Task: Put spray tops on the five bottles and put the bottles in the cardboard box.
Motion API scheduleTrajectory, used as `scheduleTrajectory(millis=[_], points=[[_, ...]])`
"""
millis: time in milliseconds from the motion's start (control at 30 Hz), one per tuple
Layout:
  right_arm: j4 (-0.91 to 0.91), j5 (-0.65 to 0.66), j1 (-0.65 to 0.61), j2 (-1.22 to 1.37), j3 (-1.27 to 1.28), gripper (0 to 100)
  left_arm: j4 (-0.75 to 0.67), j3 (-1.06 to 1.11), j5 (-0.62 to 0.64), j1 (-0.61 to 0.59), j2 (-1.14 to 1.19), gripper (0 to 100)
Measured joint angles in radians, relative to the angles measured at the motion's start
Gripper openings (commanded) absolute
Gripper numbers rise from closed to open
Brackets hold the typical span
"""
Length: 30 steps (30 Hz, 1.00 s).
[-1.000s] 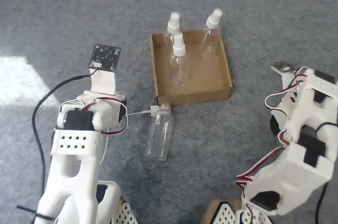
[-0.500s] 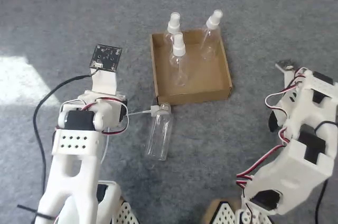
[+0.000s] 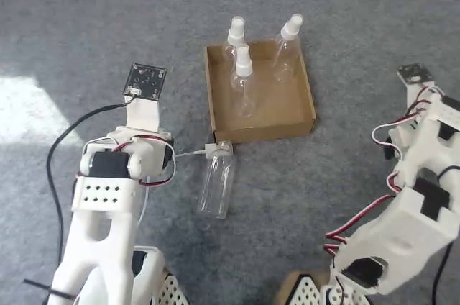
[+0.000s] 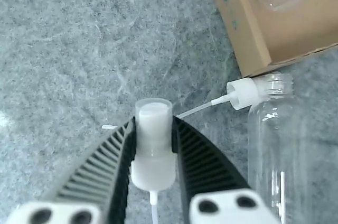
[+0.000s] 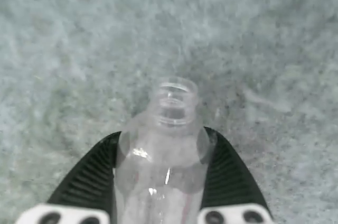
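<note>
Left fingers (image 4: 105,160) clamp spray top (image 4: 153,150) | right fingers (image 5: 87,182) grip uncapped bottle (image 5: 161,160) | risk: you jam them if they meet tilted

No text, number or sign can be read here. The box (image 4: 248,34) has two small bluish marks (image 4: 236,23) on its outer wall, perhaps bits of print, too small to make out. The camera board (image 3: 145,80) on the left arm's wrist shows pale specks, none legible.
</note>
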Motion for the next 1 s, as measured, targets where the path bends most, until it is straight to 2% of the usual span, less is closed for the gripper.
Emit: scheduleTrajectory(millis=[133, 233, 467, 733, 1000], points=[[0.000, 0.000, 0.005, 0.011, 0.000, 21.4, 0.000, 0.000, 0.000, 0.000, 0.000, 1], [0.000, 0.000, 0.006, 0.011, 0.000, 26.8, 0.000, 0.000, 0.000, 0.000, 0.000, 1], [0.002, 0.000, 0.006, 0.011, -0.003, 27.0, 0.000, 0.000, 0.000, 0.000, 0.000, 1], [0.110, 0.002, 0.006, 0.012, -0.133, 26.9, 0.000, 0.000, 0.000, 0.000, 0.000, 1], [0.141, 0.020, 0.006, 0.012, -0.144, 26.6, 0.000, 0.000, 0.000, 0.000, 0.000, 1]])
